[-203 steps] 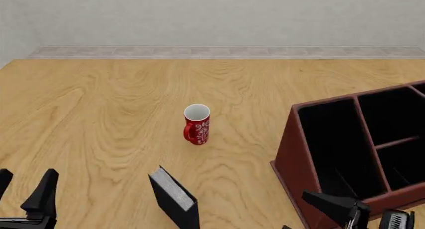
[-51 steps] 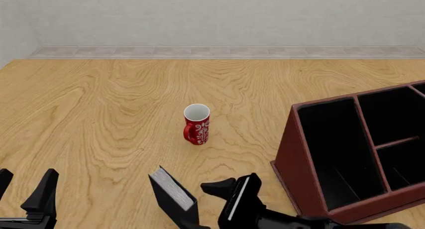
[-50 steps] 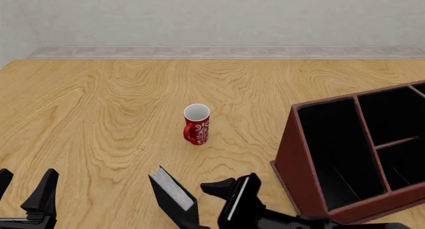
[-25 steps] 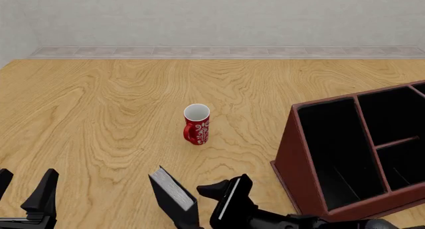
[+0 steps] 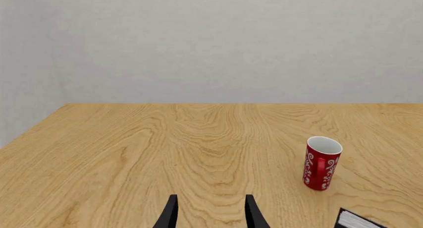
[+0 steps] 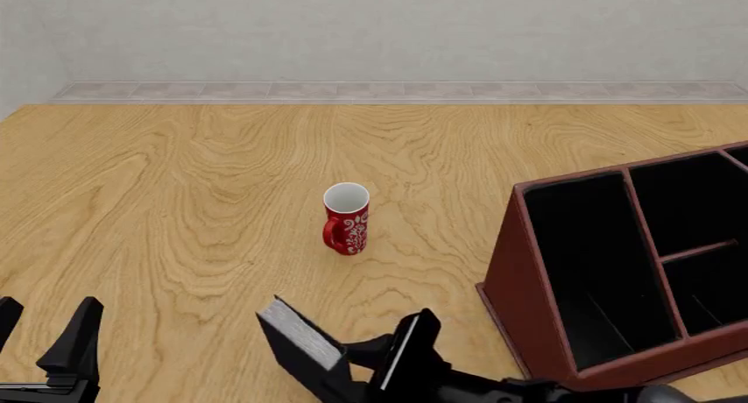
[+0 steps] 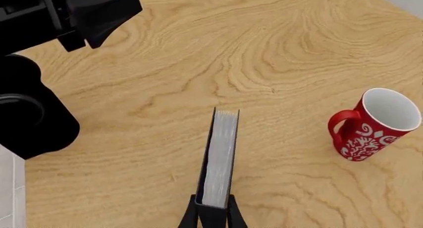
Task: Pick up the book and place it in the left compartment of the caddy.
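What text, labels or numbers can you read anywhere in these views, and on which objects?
None can be read.
Red mug: white swirl pattern only, no letters.
Book: plain black covers, blank page edge.
Caddy: bare wood, no markings.

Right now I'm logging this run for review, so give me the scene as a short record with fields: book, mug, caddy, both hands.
book: black hardcover, standing upright on the table, page block facing up, clamped at one edge by the right hand
mug: red with white pattern, upright, apart from the book
caddy: red-brown wooden box to the right, nothing seen inside
left compartment: nothing seen inside it, book not yet in it
right hand: shut on the book
left hand: open, holding nothing
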Controlling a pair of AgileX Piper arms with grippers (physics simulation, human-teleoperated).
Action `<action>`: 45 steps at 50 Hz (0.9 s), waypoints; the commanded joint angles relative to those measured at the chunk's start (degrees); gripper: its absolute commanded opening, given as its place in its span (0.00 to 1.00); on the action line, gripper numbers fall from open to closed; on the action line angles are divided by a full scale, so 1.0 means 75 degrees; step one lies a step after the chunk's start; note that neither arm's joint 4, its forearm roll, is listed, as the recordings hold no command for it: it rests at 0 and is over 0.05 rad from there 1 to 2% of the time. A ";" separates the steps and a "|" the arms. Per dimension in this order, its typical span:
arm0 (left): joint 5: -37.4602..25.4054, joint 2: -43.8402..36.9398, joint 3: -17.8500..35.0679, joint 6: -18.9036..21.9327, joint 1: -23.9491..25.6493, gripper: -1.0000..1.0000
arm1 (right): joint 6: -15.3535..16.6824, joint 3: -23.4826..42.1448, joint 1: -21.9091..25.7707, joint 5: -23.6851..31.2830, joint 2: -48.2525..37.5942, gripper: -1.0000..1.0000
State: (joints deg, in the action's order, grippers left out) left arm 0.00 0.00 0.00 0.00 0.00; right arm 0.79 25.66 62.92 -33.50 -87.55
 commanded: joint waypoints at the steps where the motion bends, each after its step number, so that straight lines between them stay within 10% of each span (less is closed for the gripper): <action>1: 0.0000 0.0000 0.0000 0.0000 0.0000 1.00 | -0.0035 0.0008 -0.0026 0.0040 0.0207 0.00; 45: 0.0000 0.0000 0.0000 0.0000 0.0000 1.00 | 0.0313 -0.0222 -0.0103 0.0830 0.2191 0.00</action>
State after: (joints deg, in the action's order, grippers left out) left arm 0.00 0.00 0.00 0.00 0.00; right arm 3.58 24.00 62.40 -28.48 -75.27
